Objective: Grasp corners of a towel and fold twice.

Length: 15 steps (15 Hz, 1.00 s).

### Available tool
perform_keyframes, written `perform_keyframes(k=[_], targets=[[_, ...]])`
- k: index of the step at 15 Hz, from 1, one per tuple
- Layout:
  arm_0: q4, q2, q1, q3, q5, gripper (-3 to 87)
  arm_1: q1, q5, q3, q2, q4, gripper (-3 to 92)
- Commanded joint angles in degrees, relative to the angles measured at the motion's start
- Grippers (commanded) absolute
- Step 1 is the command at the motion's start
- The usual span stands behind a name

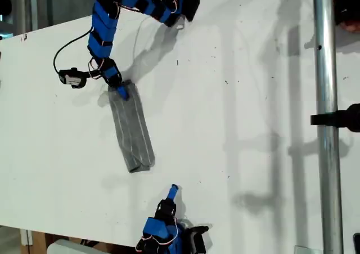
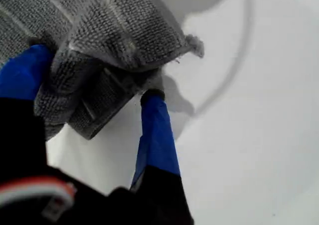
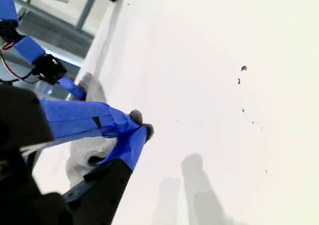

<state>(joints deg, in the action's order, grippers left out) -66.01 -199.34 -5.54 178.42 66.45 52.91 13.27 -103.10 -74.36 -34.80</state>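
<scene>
White tabletop (image 1: 242, 96) fills the exterior view, crossed by a metal pole (image 1: 325, 119) near that view's right edge. On it the towel (image 1: 132, 136), grey with thin pale stripes, lies folded into a narrow strip toward the exterior view's left. At the strip's far end my first gripper (image 1: 121, 90) pinches a bunched edge of the cloth; its wrist view shows the blue fingers (image 2: 157, 130) closed on several gathered layers. My second gripper (image 1: 172, 192) waits near the table's front edge, just off the strip's near end, its fingertips (image 3: 134, 135) pressed together on nothing. Judging from the frames, the risk is a partial grip: the bundle looks uneven, so a lift or drag could let one layer slip free and undo the fold, or pull the strip crooked. No brand, label or legible writing appears anywhere; the small dark specks on the table are marks only.
</scene>
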Motion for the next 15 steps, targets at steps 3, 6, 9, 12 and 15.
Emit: perform_keyframes(k=[3, 6, 9, 12, 15], targets=[[0.26, 0.0, -0.62, 0.44, 0.7, -2.8, -0.18, 2.72, 19.34, 8.88, -9.23, 32.5], [0.26, 0.0, -0.44, 0.44, 0.88, -2.8, -4.13, 7.03, 20.65, 10.02, -10.11, 9.3], [0.26, 0.0, -0.62, 0.44, 0.7, -2.8, -6.86, 6.86, 19.6, 9.4, -15.03, -0.2], [0.26, 0.0, -0.44, 0.44, 0.62, -2.8, -9.84, 12.3, 8.61, -0.97, -21.45, -0.2], [0.26, 0.0, -0.26, 0.44, 0.35, -2.8, -11.51, 23.73, -10.81, -28.65, -31.11, -0.2]])
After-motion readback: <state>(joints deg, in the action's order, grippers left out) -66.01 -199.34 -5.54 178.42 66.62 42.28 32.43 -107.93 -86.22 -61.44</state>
